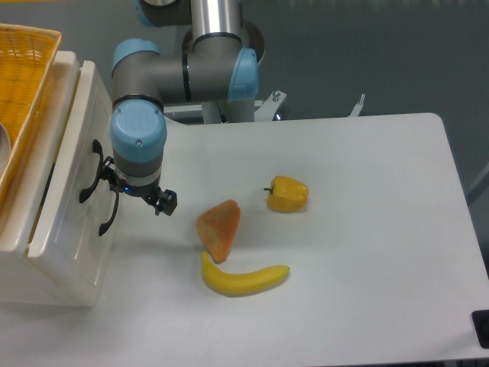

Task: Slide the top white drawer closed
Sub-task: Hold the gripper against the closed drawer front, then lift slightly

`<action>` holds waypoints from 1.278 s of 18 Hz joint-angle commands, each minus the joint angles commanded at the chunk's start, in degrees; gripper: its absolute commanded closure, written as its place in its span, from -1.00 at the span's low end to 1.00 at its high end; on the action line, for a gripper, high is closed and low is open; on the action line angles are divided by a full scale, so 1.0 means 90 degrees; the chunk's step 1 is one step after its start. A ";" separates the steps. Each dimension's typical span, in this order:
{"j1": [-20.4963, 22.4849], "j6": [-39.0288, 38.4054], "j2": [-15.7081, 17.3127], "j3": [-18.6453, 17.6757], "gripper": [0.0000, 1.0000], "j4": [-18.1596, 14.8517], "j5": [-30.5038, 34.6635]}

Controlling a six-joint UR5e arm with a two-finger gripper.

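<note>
The top white drawer [72,176] stood at the table's [367,229] left edge, only a dark sliver of gap showing, its black handle [98,183] just beside the gripper [137,195]. I could tell that the fingers were open, as the wrist didn't hide them. The right half of the table lay open beyond the banana [243,279], orange wedge [219,228] and yellow pepper [288,193].

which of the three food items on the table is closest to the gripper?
The orange wedge, just right of the gripper. The banana lies below it, and the yellow pepper sits farther right.
</note>
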 joint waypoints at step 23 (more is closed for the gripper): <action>0.0477 0.0185 -0.0156 0.0225 -1.00 0.0010 0.0439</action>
